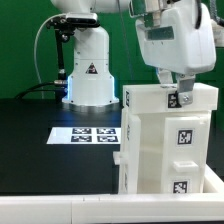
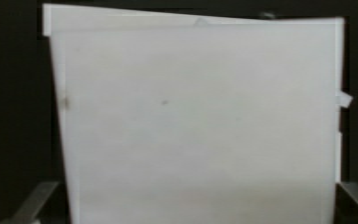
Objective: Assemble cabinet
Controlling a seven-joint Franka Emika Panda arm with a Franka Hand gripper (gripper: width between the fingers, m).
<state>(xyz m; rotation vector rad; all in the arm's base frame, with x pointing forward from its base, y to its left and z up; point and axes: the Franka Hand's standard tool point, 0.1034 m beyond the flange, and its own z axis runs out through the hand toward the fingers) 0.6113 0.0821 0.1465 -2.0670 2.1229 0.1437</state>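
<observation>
You have the cabinet [image 1: 165, 140] closest to the exterior camera, standing upright on the black table [image 1: 40, 120], its front face carrying square marker tags one above another. The gripper [image 1: 181, 93] sits right at the cabinet's top edge, coming down from the arm's white wrist above it. In the wrist view the cabinet [image 2: 194, 110] shows as one broad white face with the two fingertips [image 2: 34, 205] spread wide at either side of it, so your fingers are clamping its top edge. Behind the cabinet, toward the exterior view's left, the marker board [image 1: 85, 133] lies flat on the table. Farther back still stands the robot base [image 1: 88, 72].
</observation>
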